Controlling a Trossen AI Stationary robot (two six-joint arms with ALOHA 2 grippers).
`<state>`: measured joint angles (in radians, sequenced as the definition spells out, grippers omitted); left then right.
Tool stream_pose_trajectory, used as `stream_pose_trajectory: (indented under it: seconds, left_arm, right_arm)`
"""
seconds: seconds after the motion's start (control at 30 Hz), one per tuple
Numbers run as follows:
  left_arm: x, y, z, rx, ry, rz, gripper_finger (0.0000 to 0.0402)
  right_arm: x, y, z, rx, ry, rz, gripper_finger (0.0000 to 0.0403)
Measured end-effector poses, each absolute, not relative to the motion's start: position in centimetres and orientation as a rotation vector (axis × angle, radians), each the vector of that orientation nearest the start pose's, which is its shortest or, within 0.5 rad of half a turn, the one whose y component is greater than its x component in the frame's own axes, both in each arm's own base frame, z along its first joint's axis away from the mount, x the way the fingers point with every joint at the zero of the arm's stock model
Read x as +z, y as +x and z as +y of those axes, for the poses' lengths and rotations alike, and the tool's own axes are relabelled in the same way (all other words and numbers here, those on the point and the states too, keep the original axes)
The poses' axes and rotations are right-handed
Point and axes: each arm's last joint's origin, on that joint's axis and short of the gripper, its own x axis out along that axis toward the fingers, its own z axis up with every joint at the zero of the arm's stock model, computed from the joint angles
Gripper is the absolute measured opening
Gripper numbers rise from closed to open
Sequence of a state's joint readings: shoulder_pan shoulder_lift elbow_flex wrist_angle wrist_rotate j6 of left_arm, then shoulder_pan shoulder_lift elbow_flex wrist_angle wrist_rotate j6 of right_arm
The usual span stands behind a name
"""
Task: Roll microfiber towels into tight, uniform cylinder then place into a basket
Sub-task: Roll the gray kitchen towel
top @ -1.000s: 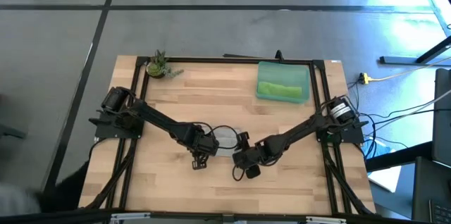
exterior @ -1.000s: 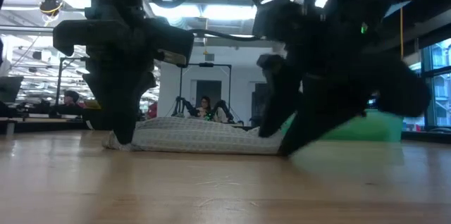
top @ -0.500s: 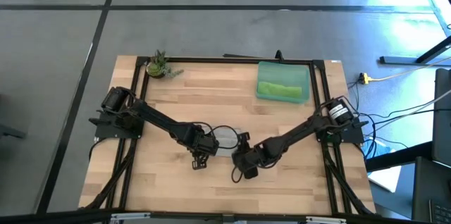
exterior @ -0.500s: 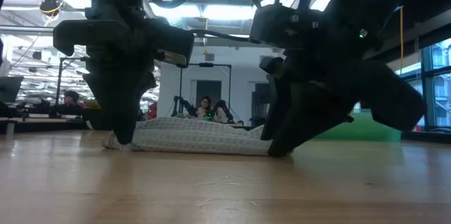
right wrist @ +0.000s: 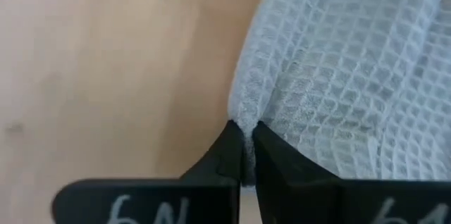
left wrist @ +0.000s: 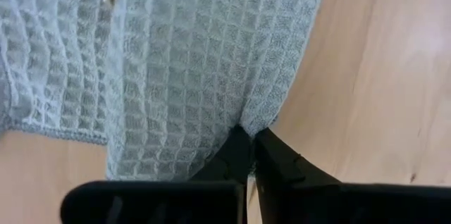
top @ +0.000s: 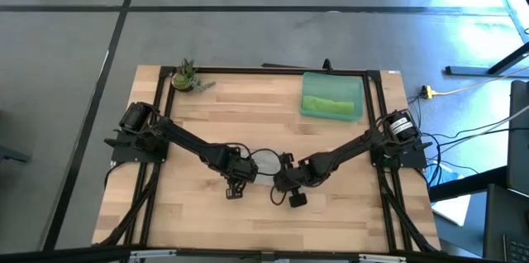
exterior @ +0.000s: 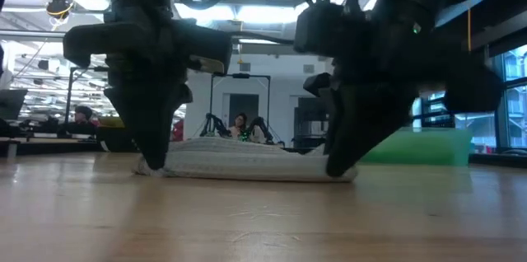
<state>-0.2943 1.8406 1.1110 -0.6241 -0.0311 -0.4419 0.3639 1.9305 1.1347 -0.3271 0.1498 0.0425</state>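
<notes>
The light grey microfiber towel lies as a low bundle on the table's middle. My left gripper is shut on its left end, and my right gripper is shut on its right end. The lime green towel lies rolled inside the teal basket at the table's far right. My left gripper pinches the towel's left end between its two fingertips. The fingers come from above, pointing down, and the towel rests on the table. My right gripper pinches the towel's right end between its fingertips, also from above. The cloth puckers at the pinch and lies on the table.
A small potted plant stands at the table's far left corner. Bare wood stretches toward the near edge. People sit in the room behind the table.
My right gripper has shut on the towel's right end. It has also come a little toward the table's far edge and tipped more upright. The towel stays on the table.
</notes>
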Motion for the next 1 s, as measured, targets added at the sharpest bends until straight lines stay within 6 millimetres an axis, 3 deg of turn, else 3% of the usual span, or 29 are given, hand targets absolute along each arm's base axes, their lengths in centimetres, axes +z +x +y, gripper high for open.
stream_pose_trajectory:
  seconds: [0.23, 0.43, 1.0]
  left_arm:
    - [14.5, 32.0, -9.6, 0.04, -0.105, 1.353, 0.0003]
    - [14.5, 31.9, -9.6, 0.004, -0.062, 1.359, 0.0003]
    - [14.5, 31.9, -9.5, -0.046, -0.021, 1.369, 0.0003]
  right_arm:
    - [14.8, 35.3, 9.7, 0.28, -0.052, 1.09, 0.0018]
    - [15.1, 36.1, 6.1, 0.348, 0.177, 1.097, 0.0018]
    - [15.9, 37.0, -1.4, 0.22, 0.399, 0.998, 0.0018]
